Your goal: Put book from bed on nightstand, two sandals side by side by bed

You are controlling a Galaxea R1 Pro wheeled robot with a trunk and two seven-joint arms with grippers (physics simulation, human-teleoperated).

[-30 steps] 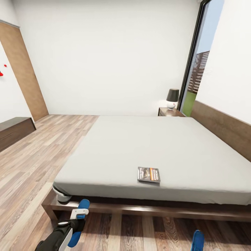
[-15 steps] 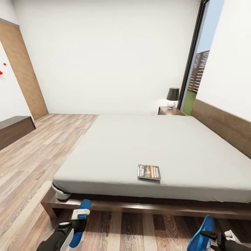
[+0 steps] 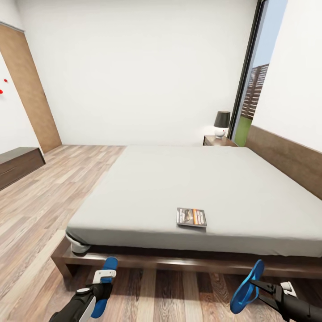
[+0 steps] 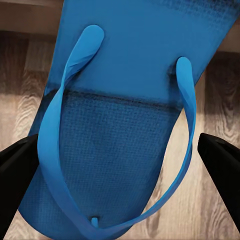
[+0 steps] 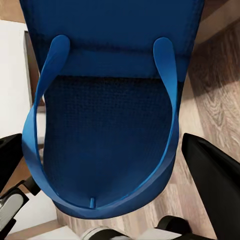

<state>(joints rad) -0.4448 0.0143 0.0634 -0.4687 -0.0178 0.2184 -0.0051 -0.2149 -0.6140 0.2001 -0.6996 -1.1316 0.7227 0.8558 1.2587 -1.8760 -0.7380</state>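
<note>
The book (image 3: 191, 217) lies flat on the pale grey bed (image 3: 197, 188), near its front edge. At the bed's far corner stands the nightstand (image 3: 218, 141). My left gripper (image 3: 101, 290) is shut on one blue sandal (image 3: 106, 282), held above the plank floor in front of the bed's left corner. Up close, this sandal (image 4: 120, 115) sits between the dark fingers (image 4: 17, 170). My right gripper (image 3: 264, 289) is shut on the other sandal (image 3: 247, 288), held tilted over the floor at the lower right. That sandal (image 5: 110, 125) spans the gap between the fingers (image 5: 215, 172).
A dark-shaded lamp (image 3: 221, 124) stands on the nightstand. A long low dark cabinet (image 3: 18, 165) lines the left wall beside a wooden door (image 3: 29, 89). A tall dark-framed window (image 3: 252, 85) is at the right. Open floor runs left of the bed.
The right gripper and its sandal have risen further into the head view, with the sandal now tilted. The whole picture has shifted slightly. The left arm has stayed about where it was.
</note>
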